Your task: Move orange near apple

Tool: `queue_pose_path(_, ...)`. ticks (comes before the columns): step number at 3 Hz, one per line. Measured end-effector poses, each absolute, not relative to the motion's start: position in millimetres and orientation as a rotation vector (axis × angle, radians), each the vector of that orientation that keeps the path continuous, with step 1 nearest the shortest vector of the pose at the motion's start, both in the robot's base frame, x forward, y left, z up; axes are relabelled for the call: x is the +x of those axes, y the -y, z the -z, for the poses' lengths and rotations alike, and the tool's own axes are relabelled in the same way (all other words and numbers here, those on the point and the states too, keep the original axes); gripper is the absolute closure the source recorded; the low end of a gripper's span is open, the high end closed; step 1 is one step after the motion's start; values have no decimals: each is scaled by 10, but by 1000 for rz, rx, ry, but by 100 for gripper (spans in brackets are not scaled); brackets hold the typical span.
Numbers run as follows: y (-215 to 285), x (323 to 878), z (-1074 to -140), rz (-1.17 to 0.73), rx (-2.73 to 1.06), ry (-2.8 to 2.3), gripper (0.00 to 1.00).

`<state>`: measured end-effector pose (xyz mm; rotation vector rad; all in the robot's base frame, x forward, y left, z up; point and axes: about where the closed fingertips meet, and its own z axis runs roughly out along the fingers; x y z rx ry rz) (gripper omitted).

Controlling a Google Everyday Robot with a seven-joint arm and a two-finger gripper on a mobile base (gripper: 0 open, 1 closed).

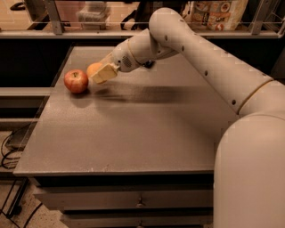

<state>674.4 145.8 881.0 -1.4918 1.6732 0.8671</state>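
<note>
The red apple [76,81] with yellowish patches sits on the grey table [133,129] at the far left. My gripper [100,72] is just right of the apple, a little above the table, opening around the orange [93,68]. The orange shows only partly, behind the cream-coloured fingers [105,73], and touches the apple. The white arm [200,58] reaches in from the right across the table.
A railing and shelf with packaged goods [218,13] run along the back. The table's left edge is close to the apple. Drawers [138,202] are below the table's front edge. Cables [9,147] lie on the floor at the left.
</note>
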Motion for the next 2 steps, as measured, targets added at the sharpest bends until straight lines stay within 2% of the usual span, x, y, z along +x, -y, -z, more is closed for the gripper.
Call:
queue_pose_path(1, -1483, 6736, -8797, -871, -1495, -1673, 0)
queue_pose_path(2, -1484, 6736, -8797, -871, -1495, -1672, 0)
